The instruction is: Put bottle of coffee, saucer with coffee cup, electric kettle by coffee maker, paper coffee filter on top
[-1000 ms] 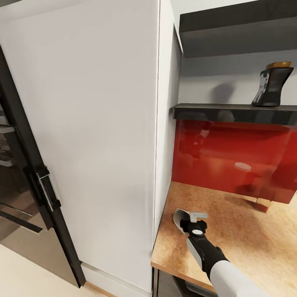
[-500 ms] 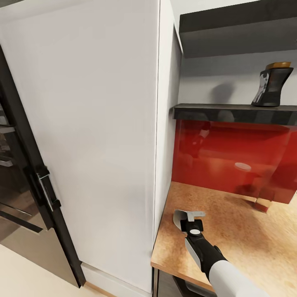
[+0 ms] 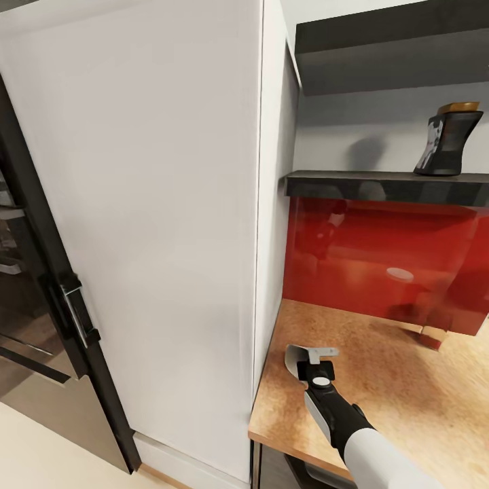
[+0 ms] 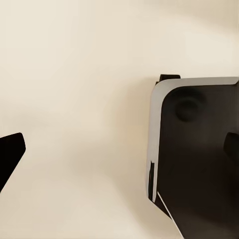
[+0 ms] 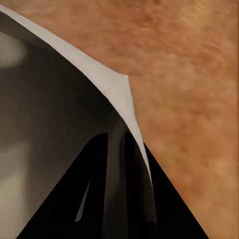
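The right hand (image 3: 314,358) hovers low over the near-left corner of the tabletop (image 3: 407,380), beside a tall white cabinet (image 3: 149,224); whether its fingers are spread or pressed together cannot be told. The bottle (image 3: 448,139) stands upright on the shelf (image 3: 380,185), well apart from the hand, above the red backsplash (image 3: 380,258). In the left wrist view, a dark, white-edged robot part (image 4: 199,159) sits over a pale floor (image 4: 74,99).

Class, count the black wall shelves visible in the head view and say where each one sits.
2: the lower kitchen shelf borders the red backsplash; the upper shelf hangs above it.
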Robot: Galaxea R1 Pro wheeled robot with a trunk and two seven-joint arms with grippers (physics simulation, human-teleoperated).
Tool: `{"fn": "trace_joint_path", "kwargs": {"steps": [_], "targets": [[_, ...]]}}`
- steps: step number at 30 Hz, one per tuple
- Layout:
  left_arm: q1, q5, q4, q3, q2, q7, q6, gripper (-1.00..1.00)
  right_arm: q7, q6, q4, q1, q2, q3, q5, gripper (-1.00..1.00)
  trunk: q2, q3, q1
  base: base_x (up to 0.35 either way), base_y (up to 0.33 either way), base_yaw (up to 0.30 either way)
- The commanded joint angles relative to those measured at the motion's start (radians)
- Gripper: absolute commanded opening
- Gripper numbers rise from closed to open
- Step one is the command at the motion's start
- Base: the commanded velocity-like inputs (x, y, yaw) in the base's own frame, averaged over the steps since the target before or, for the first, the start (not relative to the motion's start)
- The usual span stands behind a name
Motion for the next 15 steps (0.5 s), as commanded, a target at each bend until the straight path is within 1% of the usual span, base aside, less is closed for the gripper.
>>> {"fn": "trace_joint_path", "kwargs": {"steps": [1, 12, 15], "targets": [[0.000, 0.000, 0.001, 0.002, 0.000, 0.001, -0.003, 1.00, -0.005, 0.008, 0.000, 0.000, -0.001, 0.006, -0.008, -1.00, 0.000, -0.001, 0.000, 0.000, 0.000, 0.000], [-0.001, 0.000, 0.000, 0.002, 0.000, 0.002, -0.003, 1.00, -0.005, 0.009, -0.003, 0.000, 0.000, 0.005, -0.009, -1.00, 0.000, -0.001, 0.000, 0.000, 0.000, 0.000], [-0.001, 0.000, 0.000, 0.002, 0.000, 0.002, -0.003, 1.00, -0.005, 0.010, -0.031, 0.000, 0.001, 0.002, -0.009, -1.00, 0.000, -0.001, 0.000, 0.000, 0.000, 0.000]]}}
